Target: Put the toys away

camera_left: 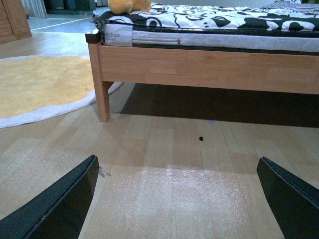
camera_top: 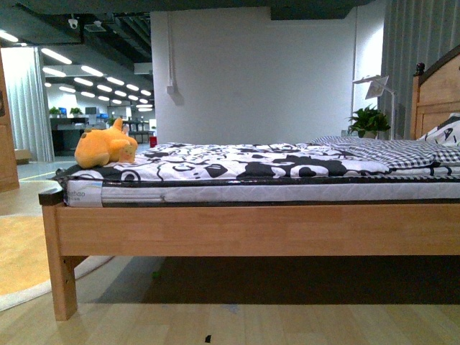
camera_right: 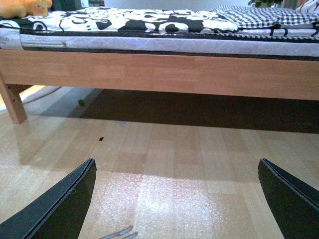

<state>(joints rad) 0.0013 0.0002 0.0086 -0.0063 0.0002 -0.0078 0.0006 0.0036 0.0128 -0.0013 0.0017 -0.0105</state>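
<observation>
1. The left gripper (camera_left: 177, 158) is spread wide. Its two dark fingers are far apart, with only the bare wooden floor (camera_left: 164, 189) between them, and it holds and touches nothing.
2. The right gripper (camera_right: 177, 160) is the same: fully released and empty, hanging over the floor in front of the bed (camera_top: 251, 230).
3. The orange-yellow plush toy (camera_top: 106, 149) lies on top of the bed at about ten o'clock in the front view. It rests on the black-and-white patterned quilt (camera_top: 237, 162), close to the corner farthest from the headboard (camera_top: 436, 93).
4. Both grippers are well apart from the toy and sit lower than the mattress (camera_top: 215, 192), facing the bed's long wooden side rail.
5. The headboard rises at three o'clock, with a potted plant (camera_top: 369, 121) and a white lamp (camera_top: 375, 86) just beside it, nearer two o'clock.
6. A round yellow rug (camera_top: 18, 251) lies on the floor at eight o'clock, near the bed's corner leg (camera_top: 61, 280).
7. A small dark speck (camera_left: 201, 138) sits on the floor in front of the bed.
</observation>
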